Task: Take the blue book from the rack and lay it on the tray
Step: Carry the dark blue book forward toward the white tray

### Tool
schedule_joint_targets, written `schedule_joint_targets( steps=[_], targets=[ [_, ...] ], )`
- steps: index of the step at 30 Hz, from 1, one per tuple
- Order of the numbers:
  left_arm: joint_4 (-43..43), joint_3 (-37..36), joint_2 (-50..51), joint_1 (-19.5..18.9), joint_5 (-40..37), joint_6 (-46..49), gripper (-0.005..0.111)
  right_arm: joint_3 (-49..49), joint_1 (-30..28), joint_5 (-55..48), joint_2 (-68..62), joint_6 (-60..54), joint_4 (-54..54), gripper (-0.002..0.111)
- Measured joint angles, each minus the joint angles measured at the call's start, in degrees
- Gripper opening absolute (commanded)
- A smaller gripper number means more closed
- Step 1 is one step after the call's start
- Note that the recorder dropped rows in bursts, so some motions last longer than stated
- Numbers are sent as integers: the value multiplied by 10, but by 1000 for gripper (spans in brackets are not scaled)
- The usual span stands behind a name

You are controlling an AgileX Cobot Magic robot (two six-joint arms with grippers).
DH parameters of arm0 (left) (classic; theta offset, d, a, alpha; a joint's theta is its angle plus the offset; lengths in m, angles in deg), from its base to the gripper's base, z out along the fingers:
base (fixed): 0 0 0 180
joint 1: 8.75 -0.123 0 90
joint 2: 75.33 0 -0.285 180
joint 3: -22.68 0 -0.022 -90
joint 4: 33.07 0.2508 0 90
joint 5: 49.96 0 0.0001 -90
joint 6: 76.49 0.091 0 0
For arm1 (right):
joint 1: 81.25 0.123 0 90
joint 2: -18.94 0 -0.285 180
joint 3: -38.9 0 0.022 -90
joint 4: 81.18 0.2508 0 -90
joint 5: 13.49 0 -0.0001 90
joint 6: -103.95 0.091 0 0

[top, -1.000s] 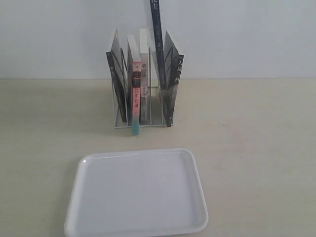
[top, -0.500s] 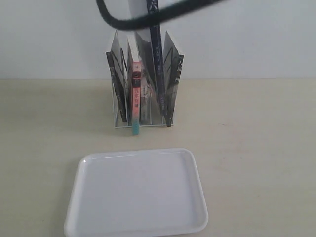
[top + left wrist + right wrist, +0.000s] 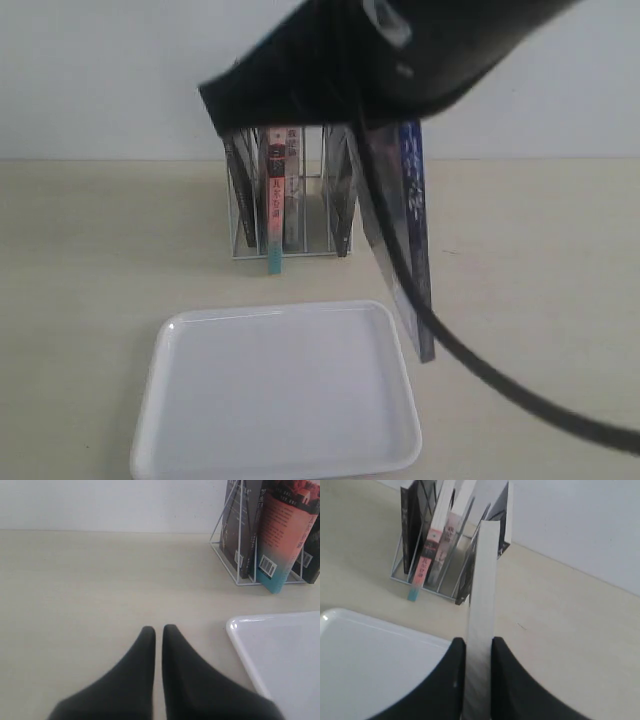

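Pale tabletop | my right gripper (image 3: 478,644) clamped on the blue book (image 3: 483,580), out of the rack (image 3: 399,567), hanging upright by the tray (image 3: 370,623) edge beneath me | risk: thin book probably pivots, catching the rim | left gripper (image 3: 158,630) together.

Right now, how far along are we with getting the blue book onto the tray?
Done: the blue book is out of the rack. In hand: the right pincer is clamped on it, holding it upright near the right rim of the tray. Left: lower it and lay it flat on the tray, then release. The left pincer is shut, idle over the table.
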Motion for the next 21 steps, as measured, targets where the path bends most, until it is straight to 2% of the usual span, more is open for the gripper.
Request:
schedule_joint_targets(
  steps=[7, 15, 21],
  targets=[
    [0, 0, 0, 0, 0, 0, 5, 73, 0, 42, 3, 63, -12, 0],
    [0, 0, 0, 0, 0, 0, 5, 111, 0, 103, 3, 128, -49, 0],
    [0, 0, 0, 0, 0, 0, 5, 115, 0, 103, -23, 140, -62, 0]
  ],
)
